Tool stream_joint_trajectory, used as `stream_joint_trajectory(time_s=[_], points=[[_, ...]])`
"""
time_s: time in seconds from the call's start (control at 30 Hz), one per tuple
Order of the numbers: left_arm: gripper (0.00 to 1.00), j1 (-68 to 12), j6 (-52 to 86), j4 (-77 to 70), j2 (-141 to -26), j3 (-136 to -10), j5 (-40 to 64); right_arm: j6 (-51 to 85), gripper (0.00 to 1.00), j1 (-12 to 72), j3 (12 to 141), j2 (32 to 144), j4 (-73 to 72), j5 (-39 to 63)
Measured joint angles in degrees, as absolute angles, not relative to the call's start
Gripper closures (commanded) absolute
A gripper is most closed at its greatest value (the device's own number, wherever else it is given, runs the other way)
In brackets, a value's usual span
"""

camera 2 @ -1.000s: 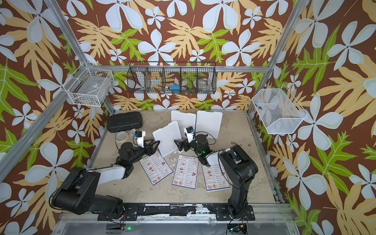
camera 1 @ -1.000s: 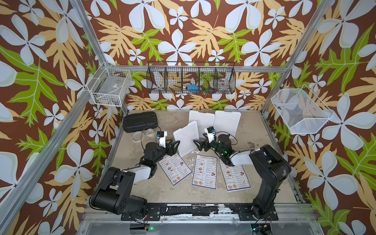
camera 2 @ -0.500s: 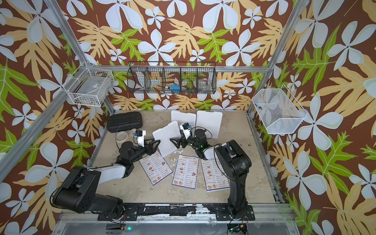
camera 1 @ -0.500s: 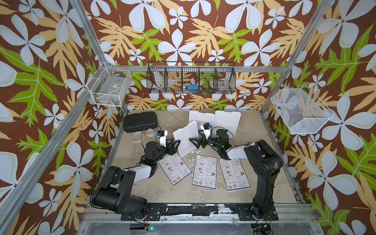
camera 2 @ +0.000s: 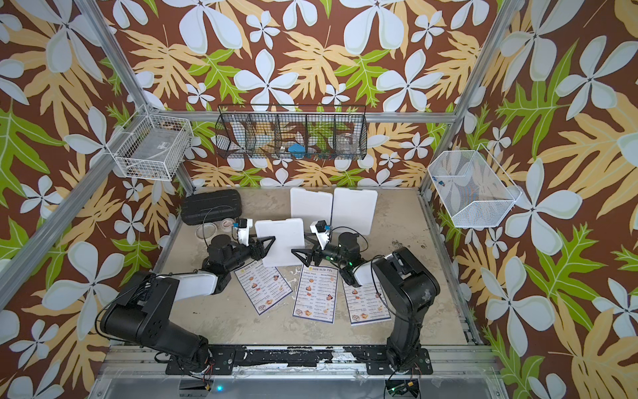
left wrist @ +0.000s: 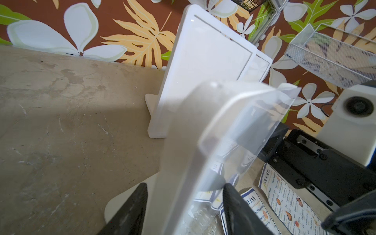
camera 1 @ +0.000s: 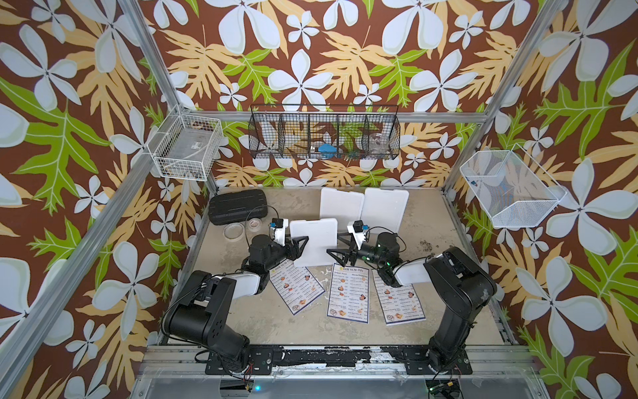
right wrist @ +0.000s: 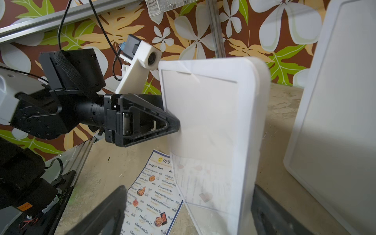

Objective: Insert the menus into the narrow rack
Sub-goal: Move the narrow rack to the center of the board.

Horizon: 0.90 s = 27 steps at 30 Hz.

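Three menus lie flat on the table in both top views: left (camera 1: 297, 288), middle (camera 1: 349, 292) and right (camera 1: 400, 300). Just behind them stands a narrow rack (camera 1: 314, 241), a white upright panel with a clear front sheet (left wrist: 244, 126). My left gripper (camera 1: 301, 246) is part open around the rack's left edge, one finger (right wrist: 171, 126) pressed on its face. My right gripper (camera 1: 334, 243) is open, and its jaws straddle the rack's right edge (right wrist: 246, 162) without pinching it. A menu (right wrist: 150, 193) shows on the table below the rack.
Two more white upright panels (camera 1: 341, 207) (camera 1: 385, 210) stand at the back. A black case (camera 1: 238, 207) and clear dishes (camera 1: 234, 231) sit back left. A black wire basket (camera 1: 324, 133) and white baskets (camera 1: 184, 146) (camera 1: 507, 186) hang on the walls.
My right gripper has turned and risen a little at the rack's right edge, and its jaws have narrowed slightly. The left gripper has kept its place on the rack. The menus have not moved.
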<state>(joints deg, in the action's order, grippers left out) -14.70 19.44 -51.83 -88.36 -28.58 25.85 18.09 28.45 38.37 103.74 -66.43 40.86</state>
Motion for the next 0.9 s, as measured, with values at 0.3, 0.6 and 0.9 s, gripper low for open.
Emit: stream_joint_trajectory(time_s=[0.3,0.6,0.9], points=[[0.4,-15.55,21.08,-52.99,-92.47,-31.79,28.42,18.04,0.11,27.27,37.69,99.83,-59.7,28.27],[0.4,-18.85,22.0,-51.24,-96.49,-38.3,28.8,19.29,0.14,25.76,36.62,97.93,-56.75,23.77],[0.39,-23.27,21.82,-50.57,-101.16,-42.5,27.4,20.56,0.14,25.5,30.61,92.18,-56.99,22.22]])
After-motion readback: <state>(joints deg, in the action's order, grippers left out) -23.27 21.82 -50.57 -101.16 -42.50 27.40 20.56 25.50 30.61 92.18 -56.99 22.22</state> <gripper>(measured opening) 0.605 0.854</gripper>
